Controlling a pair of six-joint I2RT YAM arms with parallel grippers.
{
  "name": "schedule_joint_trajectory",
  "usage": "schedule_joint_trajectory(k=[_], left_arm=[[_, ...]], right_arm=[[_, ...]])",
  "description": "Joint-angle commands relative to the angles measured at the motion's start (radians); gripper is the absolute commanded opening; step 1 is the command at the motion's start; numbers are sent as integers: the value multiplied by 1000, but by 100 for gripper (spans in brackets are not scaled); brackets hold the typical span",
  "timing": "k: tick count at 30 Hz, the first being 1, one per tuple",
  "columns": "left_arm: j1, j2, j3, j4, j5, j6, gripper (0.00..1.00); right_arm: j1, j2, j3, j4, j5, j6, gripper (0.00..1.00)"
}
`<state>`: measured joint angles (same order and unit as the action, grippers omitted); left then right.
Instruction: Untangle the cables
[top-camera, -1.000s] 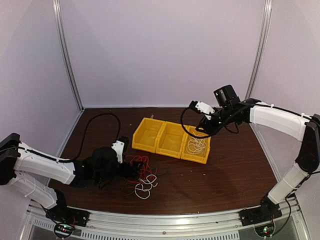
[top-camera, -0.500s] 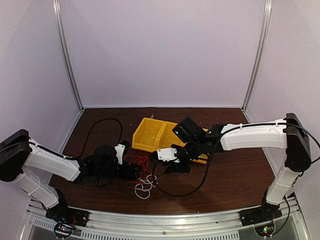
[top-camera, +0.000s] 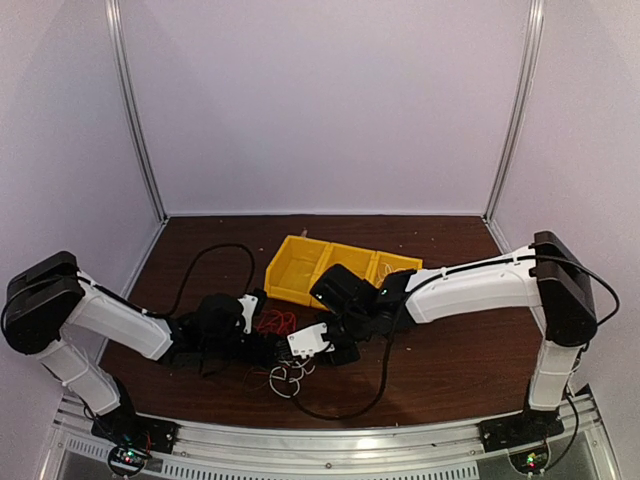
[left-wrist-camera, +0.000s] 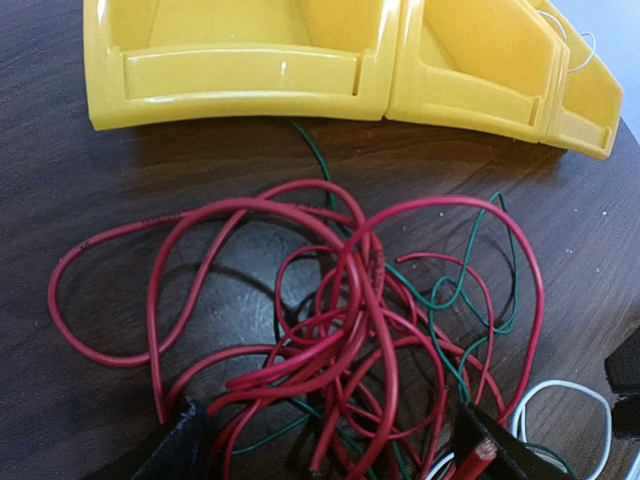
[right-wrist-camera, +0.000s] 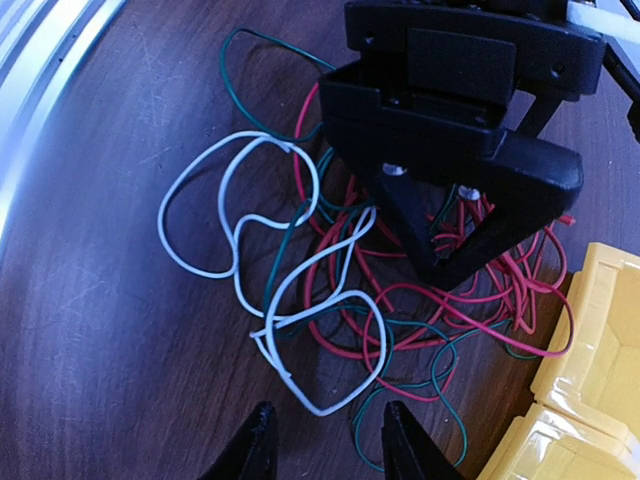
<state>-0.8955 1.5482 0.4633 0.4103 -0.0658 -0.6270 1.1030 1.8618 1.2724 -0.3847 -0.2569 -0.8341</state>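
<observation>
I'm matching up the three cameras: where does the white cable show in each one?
Top external: white cable low centre, on the near side of the yellow bins.
Left wrist: white cable in the bottom right corner, partly cut off.
Right wrist: white cable centre-left.
Shared landmark: the yellow bins, along the top in the left wrist view, bottom right in the right wrist view.

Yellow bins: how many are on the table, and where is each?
3, side by side in a row beyond the wires: left bin, middle bin, right bin. From above, the right arm hides part of the row.
</observation>
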Motion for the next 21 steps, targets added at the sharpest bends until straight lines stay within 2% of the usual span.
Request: schedule_joint_trajectory(k=[1, 7, 13, 17, 21], left_arm=[[10, 14, 17, 16, 17, -4, 85], [10, 18, 15, 19, 18, -1, 85], [10, 26, 13, 25, 18, -2, 85], [10, 45, 11, 25, 13, -4, 85], [11, 72, 8, 35, 28, -8, 85]], right_arm=[[15, 43, 31, 61, 77, 3, 36], [21, 65, 30, 74, 96, -2, 27], [21, 40, 30, 100, 108, 26, 0], [12, -65, 70, 46, 78, 66, 0], [-50, -137, 280, -144, -59, 150, 0]])
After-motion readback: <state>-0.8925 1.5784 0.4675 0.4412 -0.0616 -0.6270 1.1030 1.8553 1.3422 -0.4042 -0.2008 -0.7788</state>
